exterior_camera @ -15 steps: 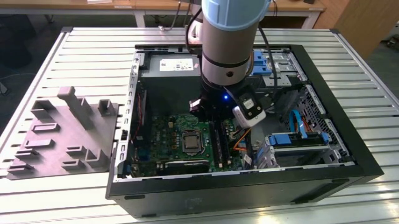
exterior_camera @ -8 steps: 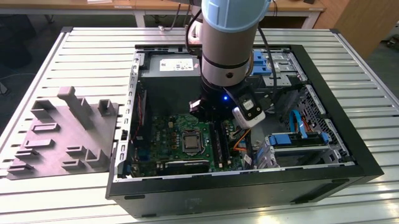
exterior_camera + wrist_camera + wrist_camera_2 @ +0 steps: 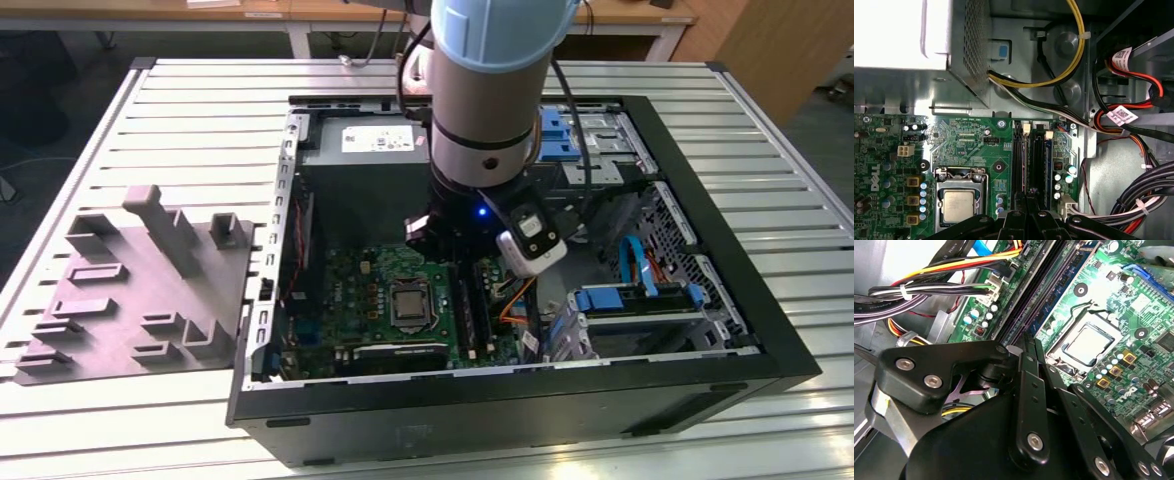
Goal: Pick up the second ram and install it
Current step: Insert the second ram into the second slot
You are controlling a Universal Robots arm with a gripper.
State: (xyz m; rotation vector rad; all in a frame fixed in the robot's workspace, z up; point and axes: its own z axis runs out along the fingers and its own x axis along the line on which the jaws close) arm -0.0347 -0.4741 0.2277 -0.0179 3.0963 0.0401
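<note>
the arm reaches down into the open computer case, which lies on a slatted metal table, with a grey moulded fixture beside it on the exterior view's left. the gripper hangs low over the motherboard, its tips right at the long black memory slots. the slots run between the processor socket and the board edge nearest the cable bundle. the fingers are drawn almost together with only a thin gap between them, and they pinch the second ram. it stands on edge in line with the slots, showing in the first wrist view as a narrow dark strip that runs from the fingertips toward the pale latches at the far end of the slots. whether the stick is fully seated i cannot tell, since the fingers cover its middle. a metal power supply box sits beyond the board, and yellow, white and black wires loop out from its grille and past the slots along the case wall.
</note>
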